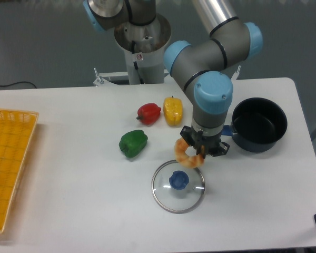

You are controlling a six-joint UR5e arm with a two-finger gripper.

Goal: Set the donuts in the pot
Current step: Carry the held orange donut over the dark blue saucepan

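bent steeply over the white table (68,200), wrist pointing down. two-finger gripper (199,154) clamped on the golden-orange ring donut (185,153), seemingly lifted above the glass lid with blue knob (178,185), just left of the dark round pot (258,125).

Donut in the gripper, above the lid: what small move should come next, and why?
Probably carry it right and toward the back, to above the pot. The gripper holds the donut off the table, above the far rim of the glass lid, and the pot sits open and empty just to the right.
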